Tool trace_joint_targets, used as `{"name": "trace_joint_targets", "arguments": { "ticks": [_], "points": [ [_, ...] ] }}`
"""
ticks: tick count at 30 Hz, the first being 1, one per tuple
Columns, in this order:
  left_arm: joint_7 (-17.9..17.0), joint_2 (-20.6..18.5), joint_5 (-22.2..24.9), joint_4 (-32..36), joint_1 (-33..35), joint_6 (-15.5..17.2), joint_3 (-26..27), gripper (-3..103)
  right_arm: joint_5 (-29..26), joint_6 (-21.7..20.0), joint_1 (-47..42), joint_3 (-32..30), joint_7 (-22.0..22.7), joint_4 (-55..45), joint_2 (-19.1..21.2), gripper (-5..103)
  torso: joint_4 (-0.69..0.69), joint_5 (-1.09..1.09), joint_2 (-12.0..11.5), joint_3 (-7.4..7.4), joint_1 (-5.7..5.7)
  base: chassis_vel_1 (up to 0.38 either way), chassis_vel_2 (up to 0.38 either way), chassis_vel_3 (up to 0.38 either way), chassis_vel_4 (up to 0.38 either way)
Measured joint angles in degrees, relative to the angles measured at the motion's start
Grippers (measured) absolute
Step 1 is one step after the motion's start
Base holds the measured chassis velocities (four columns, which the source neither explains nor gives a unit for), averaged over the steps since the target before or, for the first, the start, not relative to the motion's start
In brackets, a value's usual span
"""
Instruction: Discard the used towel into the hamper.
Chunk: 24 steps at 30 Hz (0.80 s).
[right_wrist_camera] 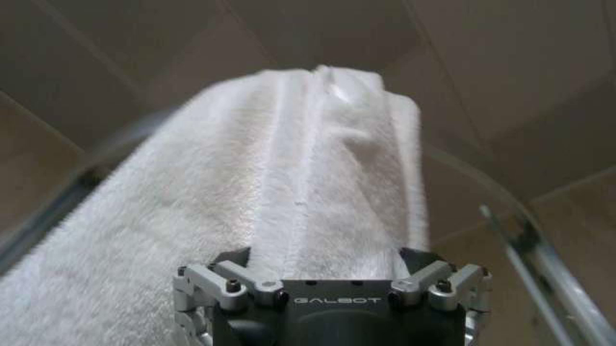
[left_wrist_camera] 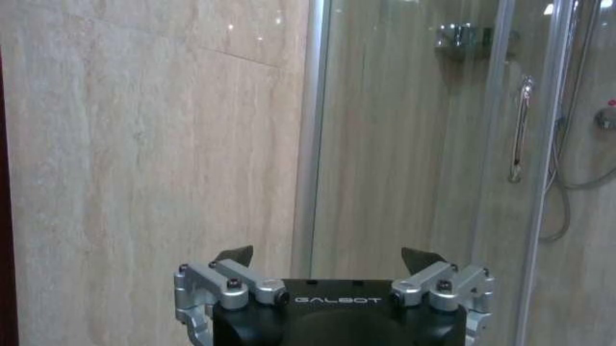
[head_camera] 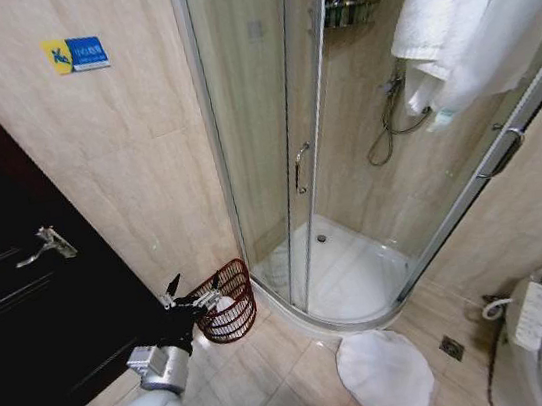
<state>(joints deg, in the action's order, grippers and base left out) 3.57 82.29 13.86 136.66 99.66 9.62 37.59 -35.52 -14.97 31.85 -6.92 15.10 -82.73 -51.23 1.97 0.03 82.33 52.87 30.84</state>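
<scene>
The towel (head_camera: 472, 13) hangs in the upper right of the frame, draped over the top rail of the shower (head_camera: 345, 152). The right wrist view looks straight along it: the right tool (right_wrist_camera: 327, 261) sits right at the white pile with its fingers spread apart, and whether they touch or pinch any cloth yet I cannot tell. The hamper (head_camera: 229, 302) stands on the floor at lower left of centre, in the corner between the tiled wall and the shower glass, with something pale inside it. The left tool (head_camera: 188, 290) hovers just beside the hamper's rim, fingers wide apart and holding nothing; its own camera looks past the fingertips (left_wrist_camera: 236, 254) at the wall and glass.

My worry is the grip. If the fingers close on only a fold of the top layer, the towel could slide off the rail and drop. The hamper is well apart from the towel and small-mouthed, so a loose carry could drape the cloth over its rim or tip it
</scene>
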Motion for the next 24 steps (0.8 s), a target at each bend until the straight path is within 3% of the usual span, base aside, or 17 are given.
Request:
{"name": "trace_joint_targets", "arguments": {
  "ticks": [4,12,24],
  "points": [
    [0.00,0.00,0.00,0.00,0.00,0.00,0.00,100,-0.70,-0.16,1.41,0.68,-0.68,1.81,0.24,103,-0.01,-0.02,0.00,0.00,0.00,0.000,0.000,0.000,0.000],
    [0.00,0.00,0.00,0.00,0.00,0.00,0.00,100,-5.82,-1.08,2.61,2.50,-1.58,2.20,0.34,81,0.01,-0.03,0.01,0.00,0.00,0.000,0.000,0.000,0.000],
    [0.00,0.00,0.00,0.00,0.00,0.00,0.00,100,-7.09,-1.22,2.99,2.87,-1.54,1.52,0.77,49,0.00,-0.03,0.01,0.00,0.00,0.000,0.000,0.000,0.000]
  ]
}}
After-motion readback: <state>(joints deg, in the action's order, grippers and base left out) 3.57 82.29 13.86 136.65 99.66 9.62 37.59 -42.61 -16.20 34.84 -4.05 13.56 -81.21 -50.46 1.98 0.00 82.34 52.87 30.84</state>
